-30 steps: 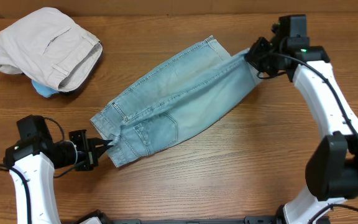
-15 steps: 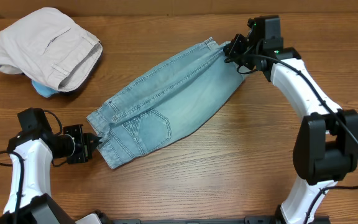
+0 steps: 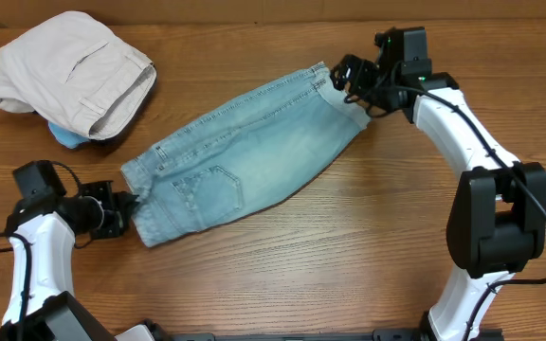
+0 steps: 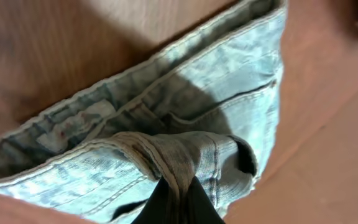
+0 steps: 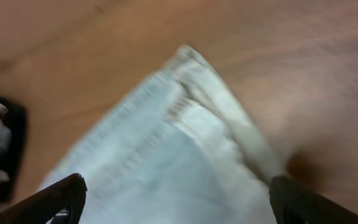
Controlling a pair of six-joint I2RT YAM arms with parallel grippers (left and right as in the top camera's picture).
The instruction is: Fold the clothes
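The clothes, a pair of faded light blue jeans point(image 3: 245, 161), lie folded lengthwise on the wooden table, running diagonally from lower left to upper right. My left gripper point(image 3: 126, 210) is shut on a bunched fold of the waistband at the lower left end. In the left wrist view the denim point(image 4: 185, 93) is pinched between the black fingers of that gripper point(image 4: 178, 199). My right gripper point(image 3: 349, 80) hovers open over the hem end at the upper right. Seen from the right wrist, the jeans point(image 5: 166, 149) lie loose below the spread right gripper point(image 5: 179, 199).
Beige khaki trousers point(image 3: 69, 71) sit bundled at the back left, with a small blue item point(image 3: 64, 137) showing under them. The wooden table point(image 3: 368, 246) stretches out in front and to the right of the jeans.
The left arm drew the jeans leftward across the table. The right gripper followed left with the hem end, then opened and let it go.
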